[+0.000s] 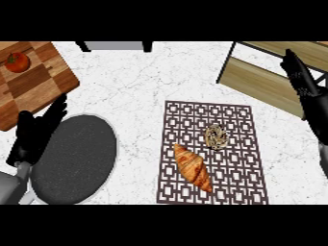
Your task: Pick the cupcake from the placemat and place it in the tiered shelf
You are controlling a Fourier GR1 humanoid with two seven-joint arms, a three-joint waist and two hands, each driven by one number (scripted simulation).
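Looking steeply down on a white marbled counter point(138, 91). Lying on it near the middle: one brown lattice-patterned placemat point(227, 120), carrying one cupcake point(216, 136) near its centre and one croissant point(193, 166) just beside it, lower left, not quite touching. Sitting at left: one dark grey speckled round plate point(78, 161). Resting at the upper left corner: one checkered wooden cutting board point(38, 86), bearing one tomato point(17, 62). Standing at upper right: one tiered shelf point(266, 79) with pale wooden boards and a dark frame. No readable writing showing anywhere. Hovering over the shelf's edge: right hand point(315, 103), fingers straight and pressed together, holding nothing. Resting by the plate's left rim: left hand point(35, 132), fingers relaxed and slightly spread.
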